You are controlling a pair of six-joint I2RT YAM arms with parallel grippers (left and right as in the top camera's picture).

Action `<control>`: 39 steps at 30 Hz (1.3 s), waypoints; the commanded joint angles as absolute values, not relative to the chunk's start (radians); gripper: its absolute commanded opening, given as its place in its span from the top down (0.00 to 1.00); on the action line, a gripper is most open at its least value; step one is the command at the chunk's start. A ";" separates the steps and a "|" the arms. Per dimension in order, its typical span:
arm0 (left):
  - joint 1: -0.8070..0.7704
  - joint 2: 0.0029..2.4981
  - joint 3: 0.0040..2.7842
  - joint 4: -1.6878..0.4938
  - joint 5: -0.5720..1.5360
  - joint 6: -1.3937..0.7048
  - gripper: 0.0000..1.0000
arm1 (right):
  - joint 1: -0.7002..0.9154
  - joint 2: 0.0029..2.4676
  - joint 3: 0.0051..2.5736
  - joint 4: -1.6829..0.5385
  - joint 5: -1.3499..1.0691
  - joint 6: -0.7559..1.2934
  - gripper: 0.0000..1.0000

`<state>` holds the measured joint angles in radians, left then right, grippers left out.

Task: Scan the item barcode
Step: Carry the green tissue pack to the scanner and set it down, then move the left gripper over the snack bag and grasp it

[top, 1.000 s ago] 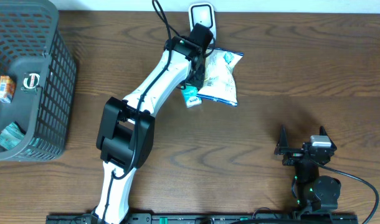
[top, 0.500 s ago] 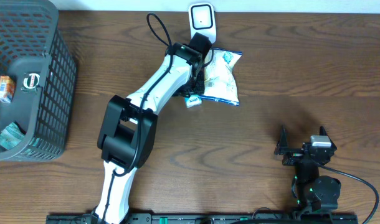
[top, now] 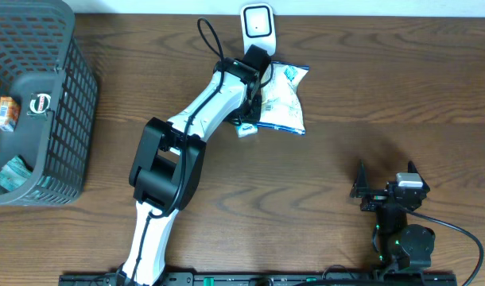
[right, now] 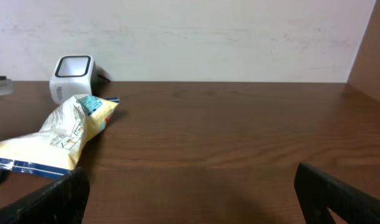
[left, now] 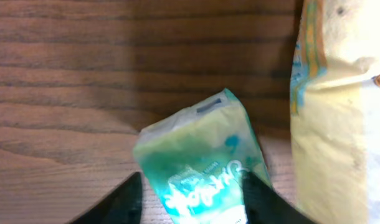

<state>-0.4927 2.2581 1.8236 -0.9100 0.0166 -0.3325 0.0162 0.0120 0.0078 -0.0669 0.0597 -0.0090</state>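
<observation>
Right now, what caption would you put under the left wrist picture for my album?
Two dark fingers flank a tilted green packet on the wooden table, beside a pale snack bag.

Carton [top: 244, 128] left of bag [top: 281, 98], before scanner [top: 258, 23]

The overhead camera looked straight down on the worktop [top: 346, 95]. The left wrist camera hung close above the wood, facing down at a green packet [left: 199, 165] beside a snack bag [left: 333, 124]. The right wrist camera sat low at the near right, facing level toward the far wall [right: 209, 37]; it shared the snack bag and scanner [right: 71, 74] with the overhead view.
</observation>
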 commanded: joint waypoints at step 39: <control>-0.369 2.176 1.806 -0.891 0.120 -0.220 0.48 | 0.014 0.006 0.006 -0.070 0.061 -0.016 0.01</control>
